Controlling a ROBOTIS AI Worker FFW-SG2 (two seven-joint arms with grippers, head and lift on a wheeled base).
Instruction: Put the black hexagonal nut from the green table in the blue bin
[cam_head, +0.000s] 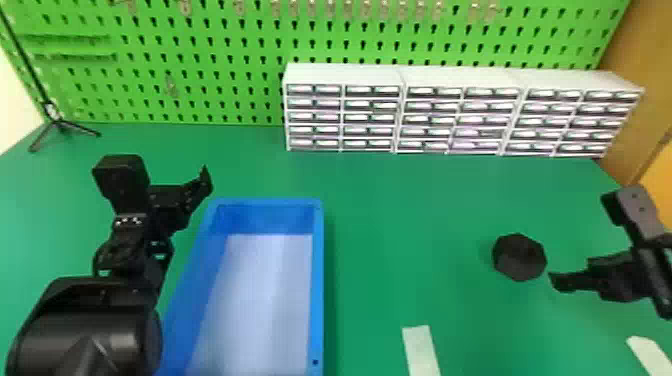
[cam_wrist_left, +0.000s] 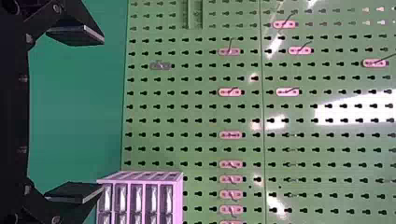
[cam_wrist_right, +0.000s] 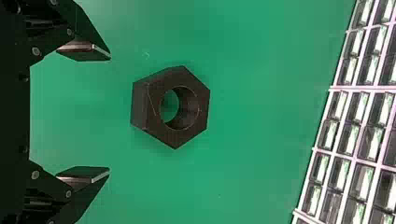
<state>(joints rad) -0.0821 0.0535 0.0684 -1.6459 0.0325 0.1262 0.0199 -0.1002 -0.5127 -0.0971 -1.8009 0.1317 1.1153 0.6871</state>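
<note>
Near the black right end effector (cam_head: 565, 281) sits a black nut (cam_head: 519, 256) on a plain green bench (cam_head: 385, 225), left of it a blue bin (cam_head: 318, 280), beyond it white-framed drawers (cam_head: 345, 75) and a bright green pegboard (cam_head: 225, 42) dotted dark.

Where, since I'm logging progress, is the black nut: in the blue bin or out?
Out: the nut lies on the green table, to the right of the bin.

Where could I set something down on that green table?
The widest bare patch of green table lies between the blue rectangular bin, the white drawer cabinets and the black hexagonal nut. It's crowded just right of the nut, by the right claw.
</note>
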